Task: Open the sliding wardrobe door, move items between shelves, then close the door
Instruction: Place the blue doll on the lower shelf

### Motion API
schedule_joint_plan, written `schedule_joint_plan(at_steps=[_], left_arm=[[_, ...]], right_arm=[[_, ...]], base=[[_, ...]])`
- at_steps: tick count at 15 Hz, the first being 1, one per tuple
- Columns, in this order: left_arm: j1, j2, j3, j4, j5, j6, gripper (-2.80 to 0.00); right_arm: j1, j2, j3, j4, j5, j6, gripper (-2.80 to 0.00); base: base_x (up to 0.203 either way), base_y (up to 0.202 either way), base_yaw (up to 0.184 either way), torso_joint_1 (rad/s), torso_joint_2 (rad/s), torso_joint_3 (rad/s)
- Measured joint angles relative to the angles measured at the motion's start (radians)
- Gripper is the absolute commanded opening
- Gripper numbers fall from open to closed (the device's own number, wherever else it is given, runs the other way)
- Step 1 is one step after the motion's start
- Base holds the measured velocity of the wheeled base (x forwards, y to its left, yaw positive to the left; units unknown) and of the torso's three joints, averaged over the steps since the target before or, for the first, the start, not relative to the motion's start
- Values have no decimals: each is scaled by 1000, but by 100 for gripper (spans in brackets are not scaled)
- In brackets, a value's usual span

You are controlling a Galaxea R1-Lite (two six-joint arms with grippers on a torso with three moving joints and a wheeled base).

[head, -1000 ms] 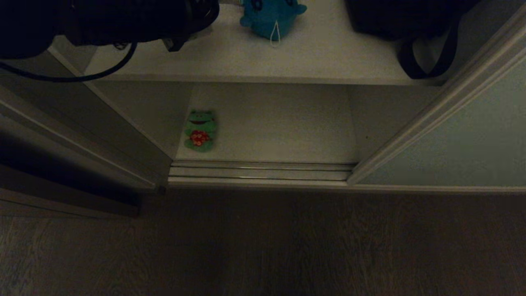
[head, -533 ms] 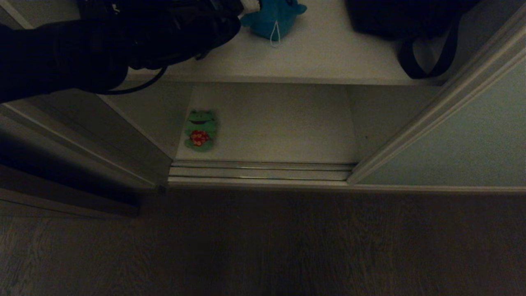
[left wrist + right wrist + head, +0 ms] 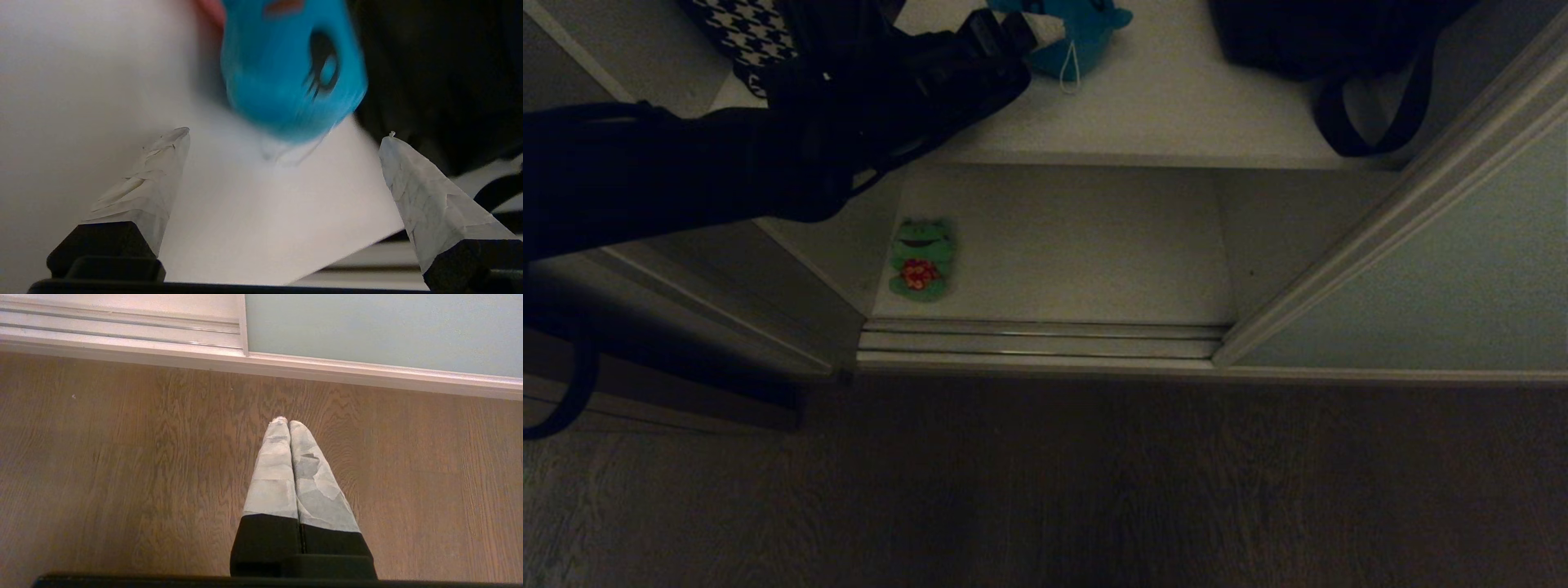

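Teal toy [image 3: 1086, 24]: left hand [image 3: 286, 136] now up close, spread wider vs before.

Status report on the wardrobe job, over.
Left gripper open, short of teal toy on upper shelf. Right gripper shut, parked over floor. Frog on lower shelf. Nothing blocking.

Teal-blue toy [image 3: 286, 77]: soft plush. Frog [image 3: 920, 260]: plush, red patch. Upper shelf [image 3: 1160, 114]: smooth, matt off-white board. Sliding door [image 3: 1462, 286]: matt grey-green panel. Floor [image 3: 122, 469]: grained wood. Right gripper [image 3: 286, 421]: fingertips wrapped in creased pale tape.
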Motion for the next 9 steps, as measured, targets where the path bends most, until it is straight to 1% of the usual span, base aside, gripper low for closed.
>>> schedule_joint_plan(at_steps=[1,3,5,9], left_arm=[[-4,13,-3,-11,-16,1,0],[-13,31,-7,-68,-8,6,0],[-21,38,-7,-114,42,14,0],[-33,41,-8,-120,94,99,0]], right_arm=[[0,0,0,0,0,0,-280],[0,0,0,0,0,0,-280],[0,0,0,0,0,0,-280],[0,0,0,0,0,0,-280]], base=[[0,0,0,0,0,0],[0,0,0,0,0,0],[0,0,0,0,0,0],[0,0,0,0,0,0]])
